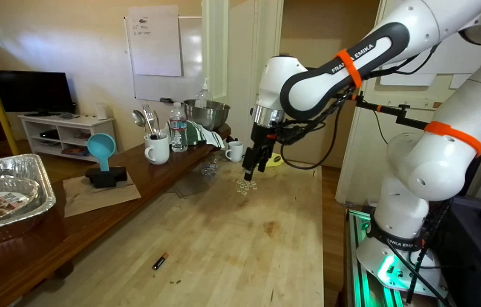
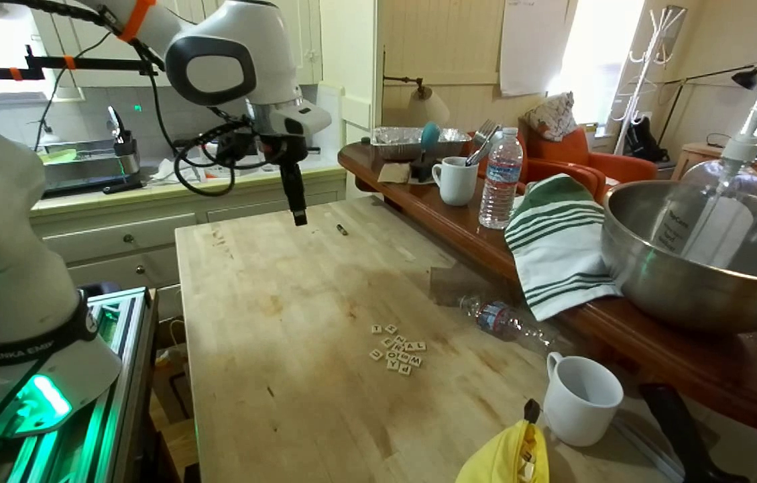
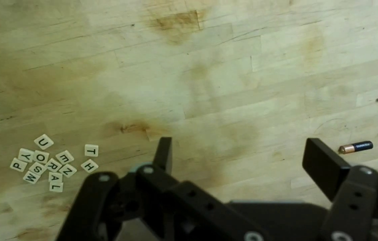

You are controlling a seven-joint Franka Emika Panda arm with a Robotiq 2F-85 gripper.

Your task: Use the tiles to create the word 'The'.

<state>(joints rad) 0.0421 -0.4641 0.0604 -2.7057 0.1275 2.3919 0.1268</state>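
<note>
The letter tiles [image 3: 41, 156] are scattered face up on the wooden table [image 2: 271, 369], most of them gathered in a loose cluster. In the wrist view the T tile [image 3: 91, 150] and the H tile [image 3: 89, 165] are found just beside each other, slightly apart from the rest, with the E tile [image 3: 64, 156] placed on the side of the cluster facing them. The gripper [image 3: 242, 157] is raised above the table, well apart from the tiles; it is released, its jaws spread wide, with the table seen between them. A battery [image 3: 356, 147] is also seen on the table, well apart from the tiles. In an exterior view a clear bottle [image 2: 495, 316] is laid on its side near the tiles, between them and the brown counter [image 2: 753, 365]. On the opposite side of the tiles from the battery, a white mug [image 2: 579, 409] and a yellow pouch [image 2: 495, 459] are found, pale pieces [image 2: 526, 467] being visible in the pouch's opening. Farther from the tiles, past the lying bottle, a striped towel [image 2: 552, 255] is draped over the counter's edge, and a pump bottle [image 2: 713, 221] is stood inside a steel bowl [image 2: 686, 288].
</note>
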